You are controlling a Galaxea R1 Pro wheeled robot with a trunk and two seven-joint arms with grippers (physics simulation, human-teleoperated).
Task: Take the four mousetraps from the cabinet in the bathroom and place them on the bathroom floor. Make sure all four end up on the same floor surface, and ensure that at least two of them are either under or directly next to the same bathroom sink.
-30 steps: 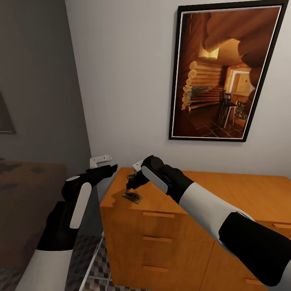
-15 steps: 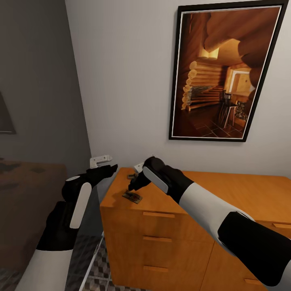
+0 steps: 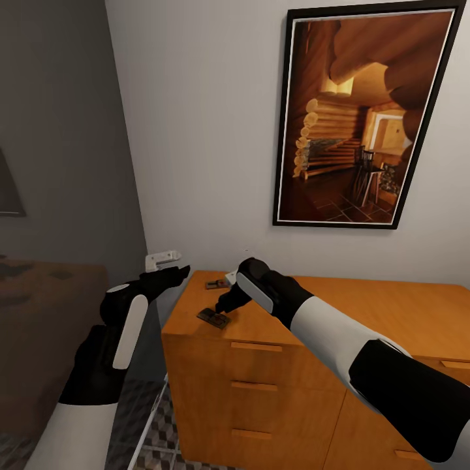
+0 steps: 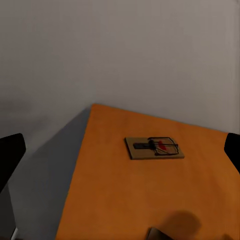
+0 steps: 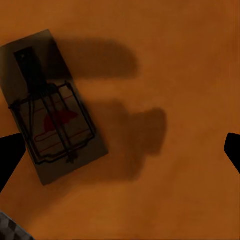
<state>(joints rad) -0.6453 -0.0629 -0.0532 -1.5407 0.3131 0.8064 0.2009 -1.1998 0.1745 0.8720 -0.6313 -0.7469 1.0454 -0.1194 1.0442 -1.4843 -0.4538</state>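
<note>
orange-brown wooden cabinet, flat-topped, with bar-handled drawer fronts. two mousetraps on its top near the left corner: near mousetrap just below the right gripper, off to one side of its wide-open, empty fingers; far mousetrap by the wall, ahead of the left gripper, also spread open and empty. each a flat tan board with dark wire and a red spot. cube-patterned floor below.

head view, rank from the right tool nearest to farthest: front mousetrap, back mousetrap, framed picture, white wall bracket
1. Front mousetrap: on the cabinet top, just below the right tool.
2. Back mousetrap: behind it, toward the wall.
3. White wall bracket: off the cabinet's left end.
4. Framed picture: high on the wall.
</note>
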